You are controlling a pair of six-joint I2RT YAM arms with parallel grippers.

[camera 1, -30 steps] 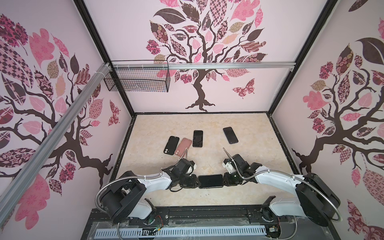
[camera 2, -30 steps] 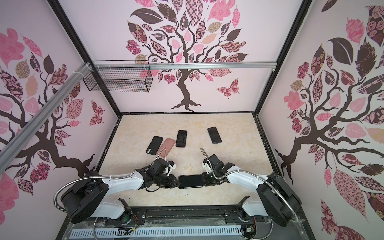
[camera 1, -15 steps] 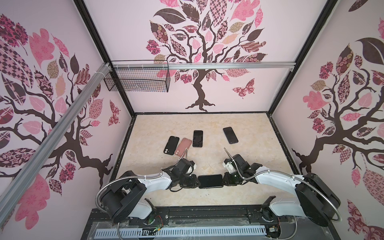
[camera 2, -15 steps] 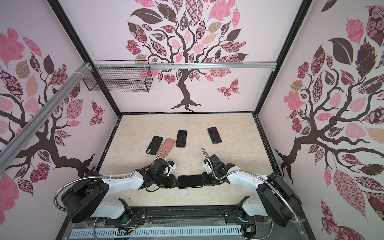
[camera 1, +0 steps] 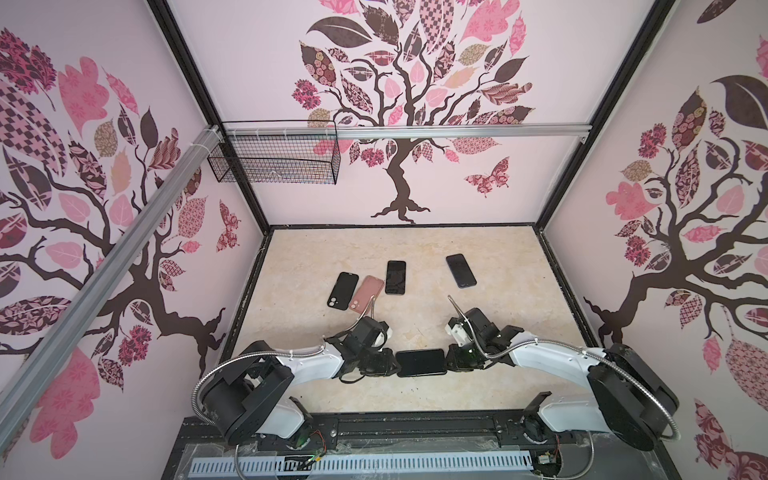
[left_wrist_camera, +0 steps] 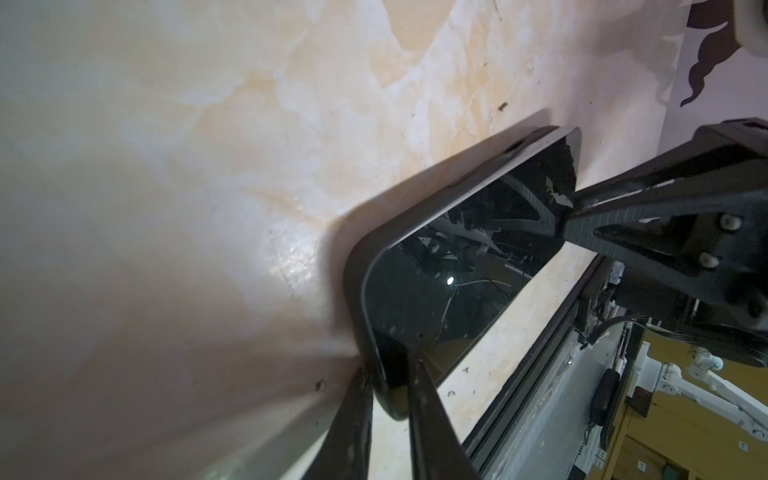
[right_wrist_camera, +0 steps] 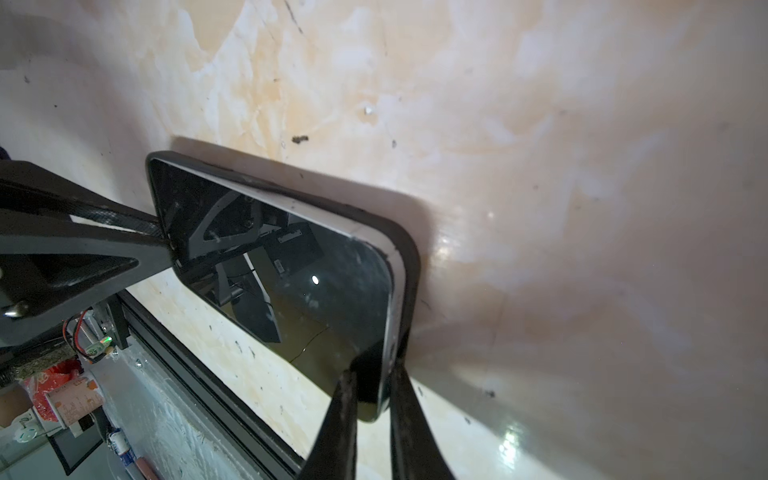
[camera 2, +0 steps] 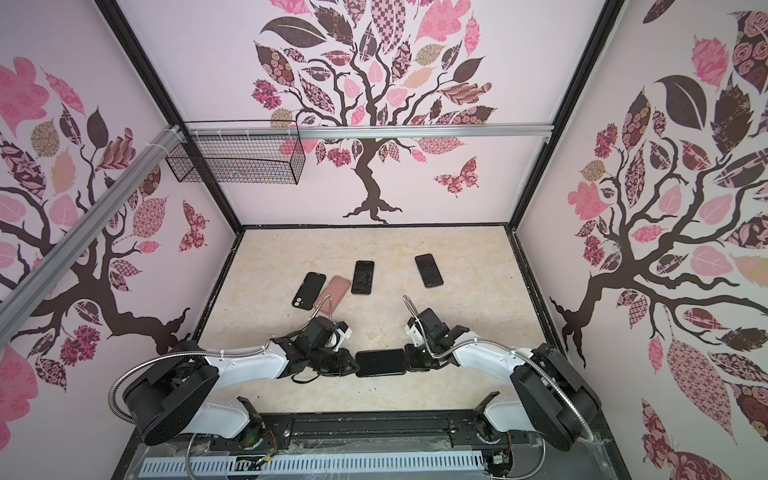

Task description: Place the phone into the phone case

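Observation:
A black phone (camera 1: 420, 362) (camera 2: 380, 362) lies crosswise near the table's front edge, held at both ends. In the left wrist view its glossy screen (left_wrist_camera: 449, 282) sits inside a black phone case (left_wrist_camera: 353, 266). My left gripper (left_wrist_camera: 390, 368) (camera 1: 395, 363) is shut on the near end, one finger on the screen and one under the case. My right gripper (right_wrist_camera: 372, 370) (camera 1: 448, 361) is shut on the opposite end. In the right wrist view the phone's silver edge shows above the case rim (right_wrist_camera: 409, 266) along the far side.
Farther back on the marble table (camera 1: 498, 316) lie a black case (camera 1: 344, 291), a pink case (camera 1: 366, 294) and two dark phones (camera 1: 395, 277) (camera 1: 460, 271). A wire basket (camera 1: 274, 162) hangs on the back left rail. The black front frame (camera 1: 415, 419) runs in front of the grippers.

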